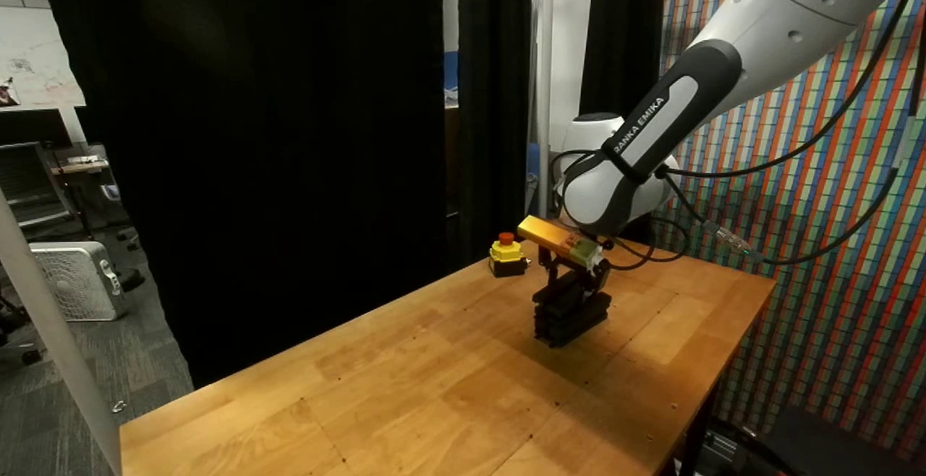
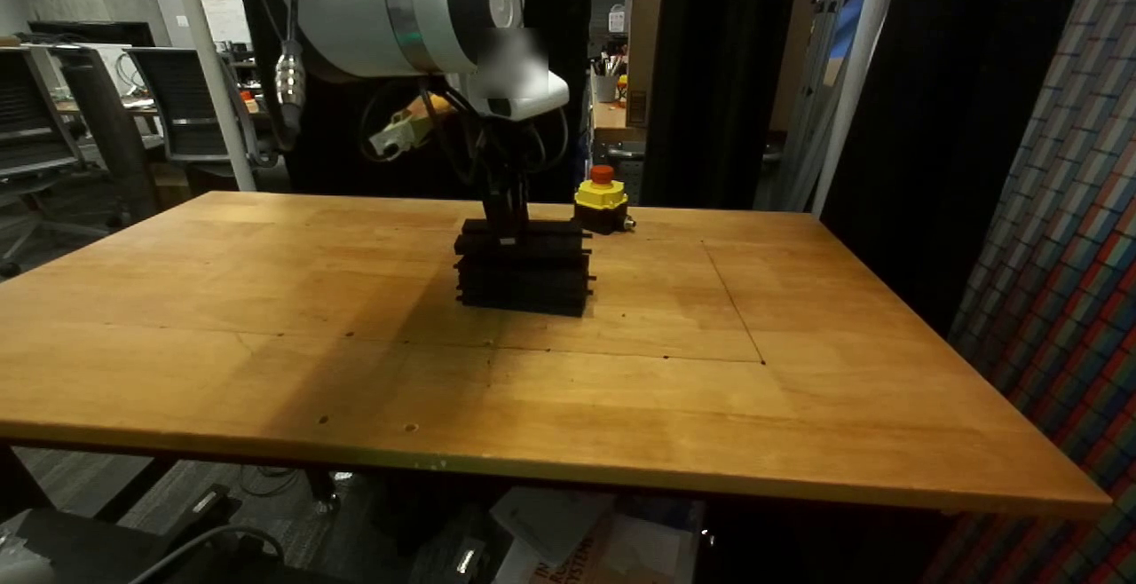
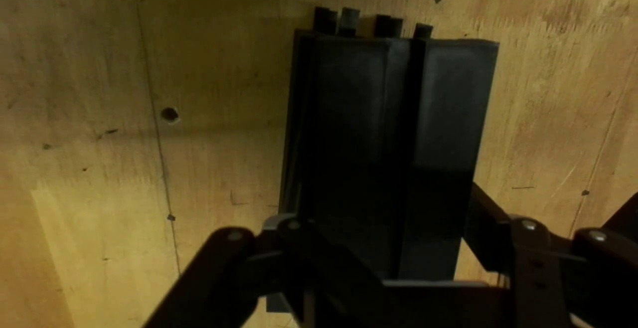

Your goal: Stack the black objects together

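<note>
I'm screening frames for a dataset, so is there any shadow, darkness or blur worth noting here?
In an exterior view, a smeared patch blots part of the robot arm; in both exterior views, a soft shadow crosses the table; in the wrist view, the black bars catch a faint sheen higher up but sink into darkness near the gripper, whose own edges look slightly soft.

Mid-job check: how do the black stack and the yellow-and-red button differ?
The black stack is dark all over; the yellow-and-red button is brightly coloured above a black base. The stack is larger than the button. The button stands near the edge of the table; the stack sits farther in. Both are on the tabletop.
</note>
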